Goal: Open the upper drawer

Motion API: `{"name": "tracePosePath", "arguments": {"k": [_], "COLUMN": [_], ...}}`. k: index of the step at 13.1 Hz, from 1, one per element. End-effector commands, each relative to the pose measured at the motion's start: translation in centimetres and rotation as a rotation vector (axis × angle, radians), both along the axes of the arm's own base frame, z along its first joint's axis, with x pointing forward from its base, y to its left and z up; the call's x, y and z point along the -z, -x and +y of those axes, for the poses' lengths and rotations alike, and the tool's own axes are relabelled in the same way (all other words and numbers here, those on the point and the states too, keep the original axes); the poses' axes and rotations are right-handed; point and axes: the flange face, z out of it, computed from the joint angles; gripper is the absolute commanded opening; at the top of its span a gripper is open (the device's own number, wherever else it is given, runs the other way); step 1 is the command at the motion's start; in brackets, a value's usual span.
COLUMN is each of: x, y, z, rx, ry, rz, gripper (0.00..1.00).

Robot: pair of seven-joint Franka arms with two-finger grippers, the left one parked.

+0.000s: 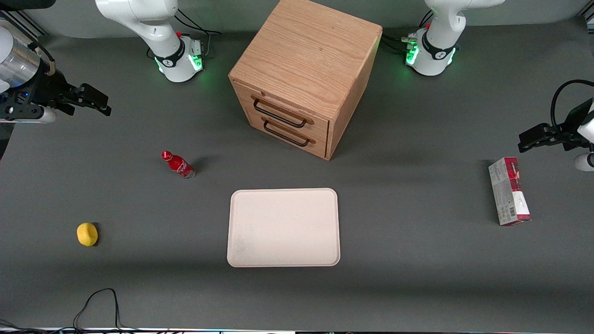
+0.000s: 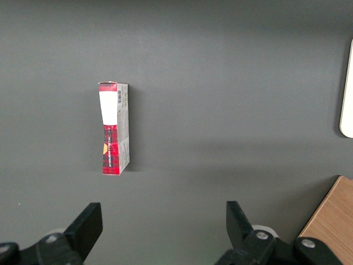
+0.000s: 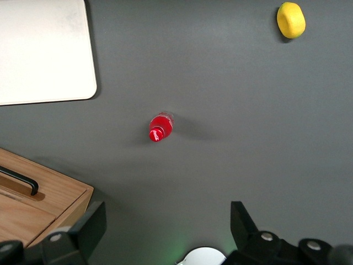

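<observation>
In the front view, the end effector [image 1: 95, 99] is hovering high above the working arm's end of the grey bench [image 1: 417, 260], its fingers spread apart and pinching nothing. The oak cabinet [image 1: 306, 69] is sitting well away from it, toward the middle of the bench, turned at an angle. The upper drawer [image 1: 285, 112] is lying flush in the cabinet's front, closed, its thin black wire handle [image 1: 279, 117] showing just above the bottom drawer [image 1: 292, 134]. A red bottle [image 1: 177, 164] is standing nearer the front camera than the end effector, and a yellow lemon-like fruit [image 1: 87, 234] is lying nearer the camera again. A cream tray [image 1: 284, 227] is resting in front of the drawers. A red-and-grey carton [image 1: 508, 191] is lying toward the parked arm's end.

In the right wrist view, the spread fingers [image 3: 83, 232] are framing bare bench, with the bottle [image 3: 160, 127] below them, seen cap-on, and the fruit [image 3: 290, 20] and tray [image 3: 44, 49] farther off. A corner of the cabinet [image 3: 60, 193] with one handle end [image 3: 22, 181] is showing close by.

In the left wrist view, the carton [image 2: 114, 128] is lying on the bench.
</observation>
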Motion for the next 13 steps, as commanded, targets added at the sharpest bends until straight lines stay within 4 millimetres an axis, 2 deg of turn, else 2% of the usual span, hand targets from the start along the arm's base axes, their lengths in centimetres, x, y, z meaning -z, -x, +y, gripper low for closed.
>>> {"name": "tracePosePath", "arguments": {"k": [1, 3, 4, 6, 8, 10, 11, 13], "x": [-0.3, -1.0, -1.6, -1.7, -1.5, -0.5, 0.3, 0.4], "y": [-0.2, -1.9, -3.3, -5.8, -6.7, -6.4, -5.8, -4.2], "z": [0.0, 0.1, 1.4, 5.4, 10.6, 15.1, 18.4, 24.2], "rx": [-0.019, -0.019, -0.041, -0.111, -0.208, -0.305, -0.369, -0.481], "ry": [0.008, 0.007, 0.005, -0.02, -0.04, -0.058, -0.071, -0.102], "rz": [0.01, -0.009, -0.025, -0.036, -0.039, -0.022, -0.007, -0.003], "gripper": [1.0, 1.0, 1.0, 1.0, 1.0, 1.0, 1.0, 1.0]}}
